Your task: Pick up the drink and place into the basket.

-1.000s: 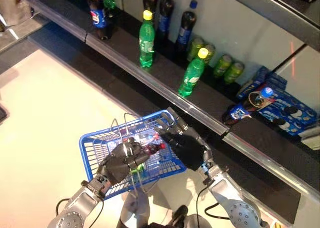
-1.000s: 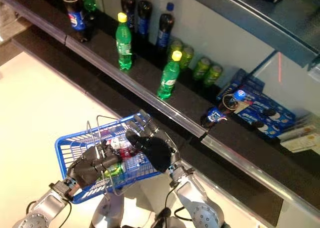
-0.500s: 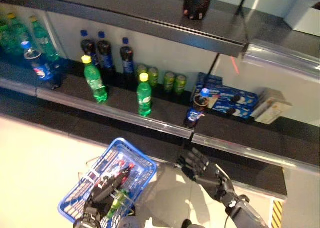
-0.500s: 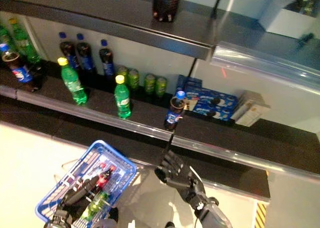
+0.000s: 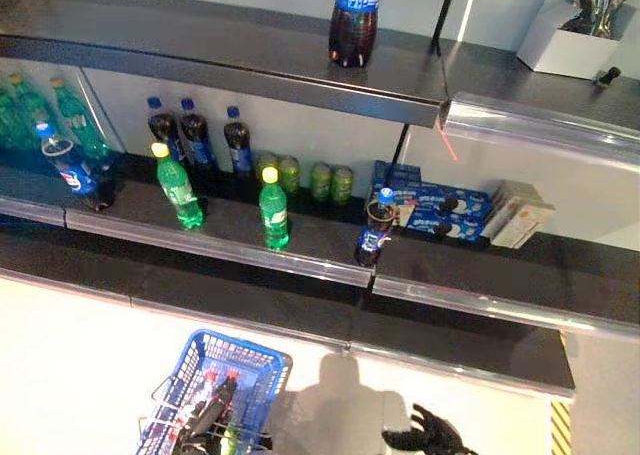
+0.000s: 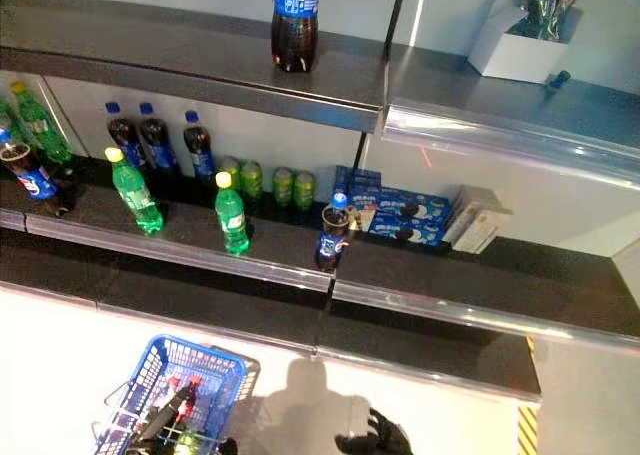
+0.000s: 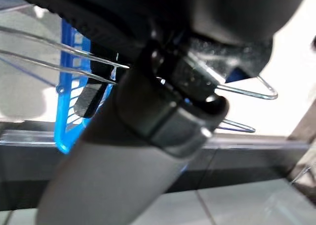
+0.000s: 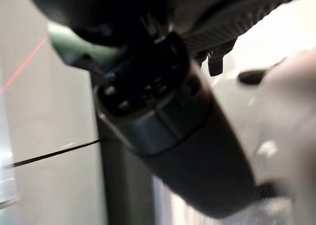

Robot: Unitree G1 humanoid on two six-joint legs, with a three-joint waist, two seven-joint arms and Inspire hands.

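Here, your right hand (image 6: 375, 438), fingers spread and empty, sits bottom centre; the upright cola bottle (image 6: 333, 232) stands straight above it on the shelf (image 6: 430, 305). Your left hand's (image 5: 205, 437) fingers curl round the basket (image 6: 215, 360) handle, lower left.

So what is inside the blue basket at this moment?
Inside the blue basket lies a dark bottle with a red cap, and something green beside it. The basket's near end is cut off, so more cannot be seen.
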